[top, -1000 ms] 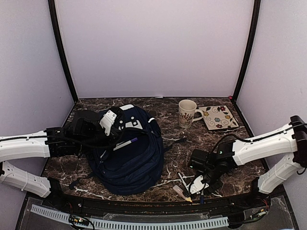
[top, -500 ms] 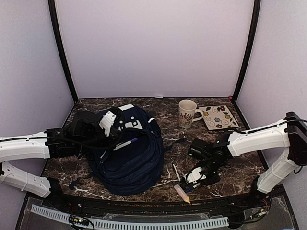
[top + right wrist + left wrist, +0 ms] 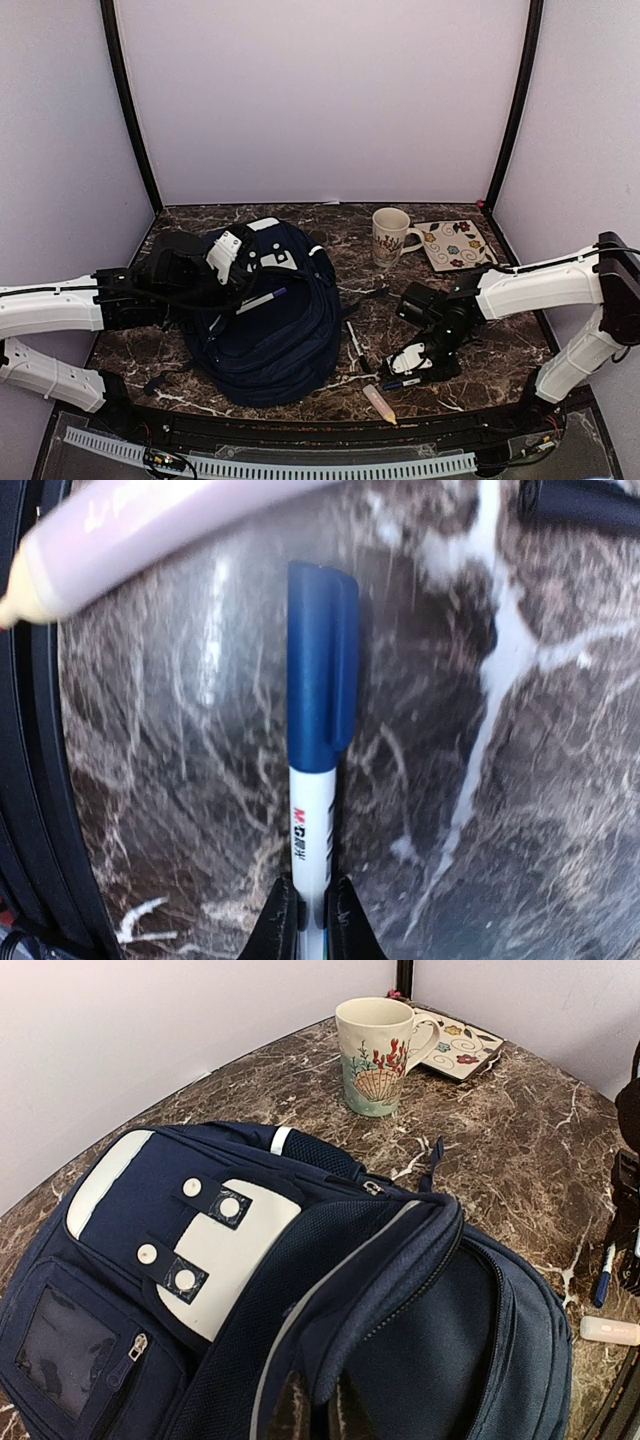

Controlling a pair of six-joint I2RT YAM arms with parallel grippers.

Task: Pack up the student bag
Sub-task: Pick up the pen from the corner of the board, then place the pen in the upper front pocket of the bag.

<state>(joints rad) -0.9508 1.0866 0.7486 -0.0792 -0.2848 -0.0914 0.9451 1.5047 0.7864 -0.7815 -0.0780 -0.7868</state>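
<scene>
- The right end effector (image 3: 310,920) is clenched on the white barrel of a blue-capped pen (image 3: 318,740). The smooth plastic cap points away from the fingers, low over the counter (image 3: 505,340).
- Just beyond the cap lies a pale tube (image 3: 150,525), rounded and matte, with a yellowish tip. It sits slantwise close to the counter's near edge, hard by the black rail (image 3: 300,432).
- In the top view the right end effector (image 3: 410,362) hangs over bare stone to the right of both that tube (image 3: 379,403) and a thin white stick (image 3: 353,340).
- The left end effector (image 3: 318,1415) is clamped on the rim of the student bag (image 3: 200,1230), gripping the grey-trimmed edge of its opening.
- The student bag (image 3: 270,335) lies on the left half of the counter. It is soft navy fabric with mesh panels, light grey patches with snap studs, zips and a slumped rounded body. A second pen (image 3: 265,300) rests inside it.
- A strip of veined stone separates the bag from the right arm.
- Toward the far right stand a glazed ceramic mug (image 3: 390,236) with a shell motif and, just beside it, a square floral tile (image 3: 456,245).
- The counter is dark, glossy marble with white veins, boxed in by pale walls (image 3: 320,100) on three sides.
</scene>
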